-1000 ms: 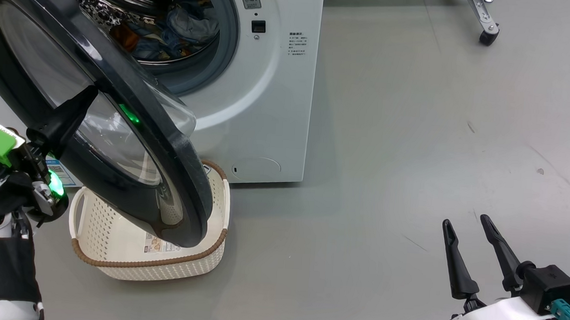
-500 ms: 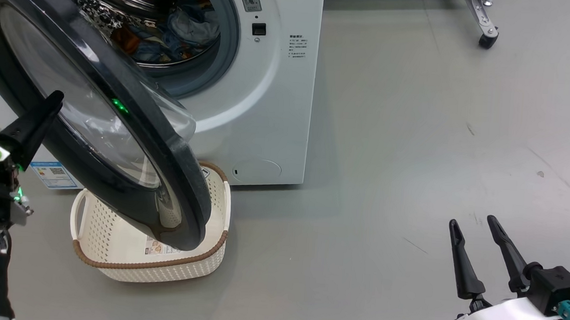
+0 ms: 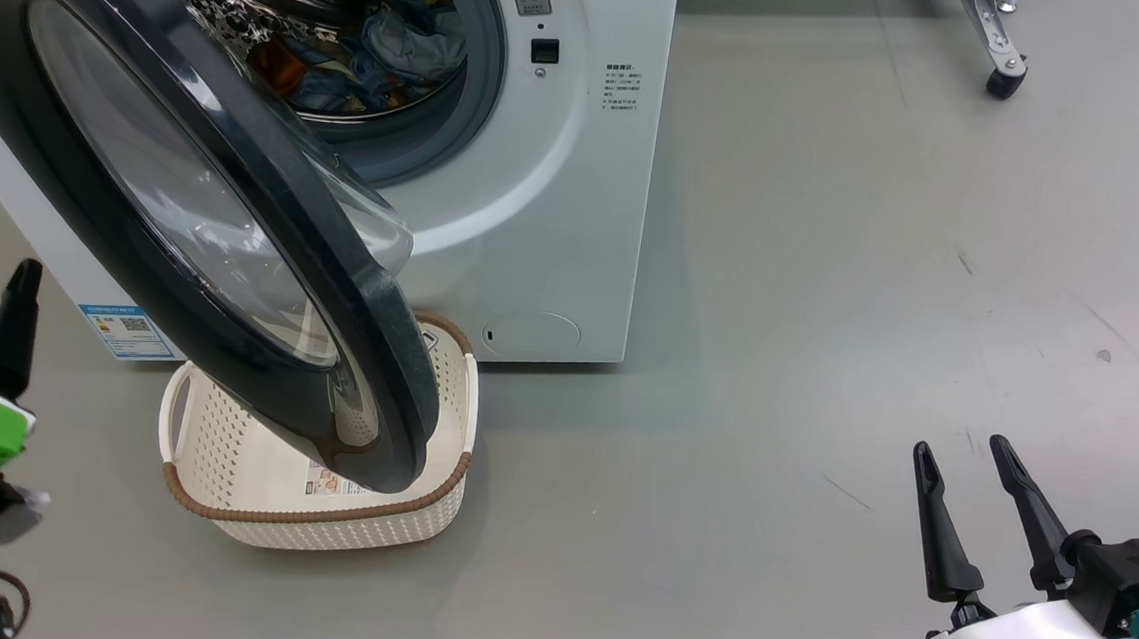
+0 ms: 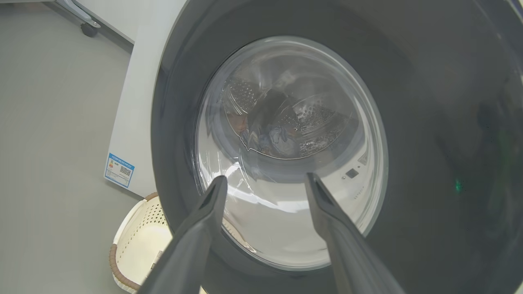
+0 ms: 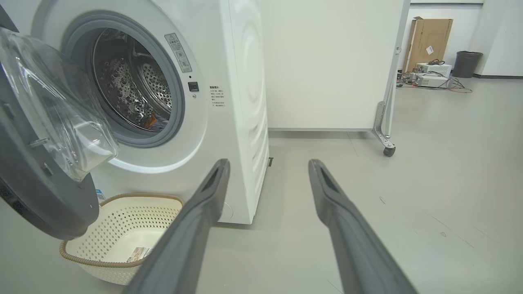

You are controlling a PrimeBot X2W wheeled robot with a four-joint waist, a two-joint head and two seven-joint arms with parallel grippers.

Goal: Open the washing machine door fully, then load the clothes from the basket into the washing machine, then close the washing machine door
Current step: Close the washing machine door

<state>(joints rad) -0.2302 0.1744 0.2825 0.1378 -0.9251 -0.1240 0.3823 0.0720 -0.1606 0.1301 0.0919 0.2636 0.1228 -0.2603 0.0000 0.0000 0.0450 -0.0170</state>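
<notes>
The washing machine [image 3: 577, 210] stands at the top left with its door [image 3: 381, 357] swung partway out, the black rim hanging over the basket [image 3: 315, 522]. The clothes [image 3: 398, 42] lie inside the steel drum; in the right wrist view a bit of the clothes [image 5: 157, 120] shows low in the drum. The basket holds just a sticker on its bottom. My left gripper [image 3: 0, 295] is open at the lower left, apart from the door's outer face. In the left wrist view the left gripper [image 4: 266, 177] points at the door [image 4: 429, 122]. My right gripper [image 3: 961, 449] is open and holds nothing.
A white panel on a caster [image 3: 1004, 82] stands behind the machine's right side. Bare grey floor spreads to the right of the machine. The right wrist view shows a cardboard box [image 5: 433, 41] and a dark bin [image 5: 467, 63] far back.
My left gripper has come off the door's glass, dropped to the lower left and opened. The camera has shifted a little. The right gripper stays open.
</notes>
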